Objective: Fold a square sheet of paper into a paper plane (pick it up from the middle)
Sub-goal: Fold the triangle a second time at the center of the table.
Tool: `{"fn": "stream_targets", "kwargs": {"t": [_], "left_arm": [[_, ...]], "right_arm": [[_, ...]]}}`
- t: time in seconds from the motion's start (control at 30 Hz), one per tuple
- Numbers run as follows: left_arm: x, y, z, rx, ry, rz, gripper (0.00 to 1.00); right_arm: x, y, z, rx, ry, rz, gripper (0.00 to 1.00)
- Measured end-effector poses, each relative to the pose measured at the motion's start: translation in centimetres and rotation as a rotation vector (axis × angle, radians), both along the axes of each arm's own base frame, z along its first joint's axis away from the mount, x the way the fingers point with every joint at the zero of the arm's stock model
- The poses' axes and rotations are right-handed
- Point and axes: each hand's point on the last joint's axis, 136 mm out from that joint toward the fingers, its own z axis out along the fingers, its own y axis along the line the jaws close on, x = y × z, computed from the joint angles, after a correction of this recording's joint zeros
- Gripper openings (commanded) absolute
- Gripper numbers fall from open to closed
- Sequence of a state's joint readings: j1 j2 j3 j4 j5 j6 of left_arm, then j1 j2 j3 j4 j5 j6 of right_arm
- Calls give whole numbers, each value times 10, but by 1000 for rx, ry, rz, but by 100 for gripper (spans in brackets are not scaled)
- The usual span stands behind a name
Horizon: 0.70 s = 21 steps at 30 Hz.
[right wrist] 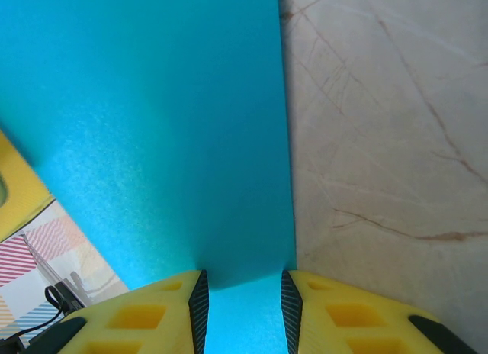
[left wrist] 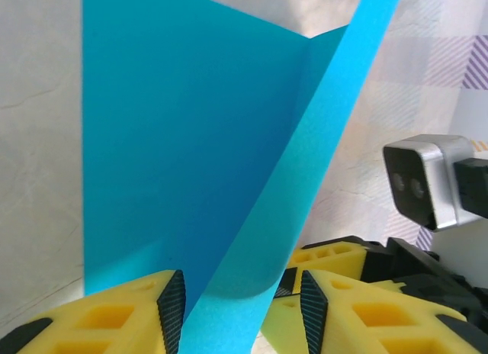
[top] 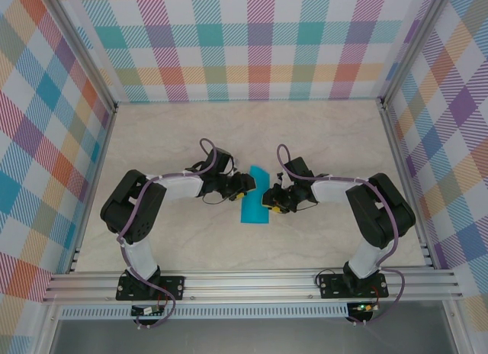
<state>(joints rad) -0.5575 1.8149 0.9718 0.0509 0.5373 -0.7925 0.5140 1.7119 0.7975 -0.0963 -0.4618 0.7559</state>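
The square sheet of paper (top: 254, 205), teal-blue, sits mid-table between both grippers, creased lengthwise with one flap raised. It is a folded sheet, not the dart shape of a paper plane. In the left wrist view the raised flap (left wrist: 320, 140) curves down between the jaws of my left gripper (left wrist: 242, 308). Those jaws stand apart, with a gap beside the right pad. My left gripper (top: 242, 191) is at the sheet's left edge. My right gripper (top: 268, 202) is at its right edge. In the right wrist view the paper (right wrist: 152, 125) fills the space between the pads of my right gripper (right wrist: 242, 308).
The marble-patterned table (top: 320, 140) is walled by plaid panels on three sides. An aluminium rail (top: 252, 281) carries the arm bases at the near edge. The right arm's wrist camera (left wrist: 423, 178) is close to the left gripper.
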Motion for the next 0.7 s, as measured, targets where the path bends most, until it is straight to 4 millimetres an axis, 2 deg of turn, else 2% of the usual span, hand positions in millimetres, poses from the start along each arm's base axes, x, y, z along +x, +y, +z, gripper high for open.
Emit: {"fn": "stream_targets", "kwargs": {"t": [0.3,0.5,0.7], "left_arm": [[10,-5,-7,-17,-14,-42,51],[17,-7,1,-30,-43,-64,52],[14,-9,2,-51,-37,-79,52]], "right_arm": [[0,-1,0,-2,2,-4,34],[0,-2,0,-3,5,-4,35],[-1,-2,1,-5,8,-4,35]]}}
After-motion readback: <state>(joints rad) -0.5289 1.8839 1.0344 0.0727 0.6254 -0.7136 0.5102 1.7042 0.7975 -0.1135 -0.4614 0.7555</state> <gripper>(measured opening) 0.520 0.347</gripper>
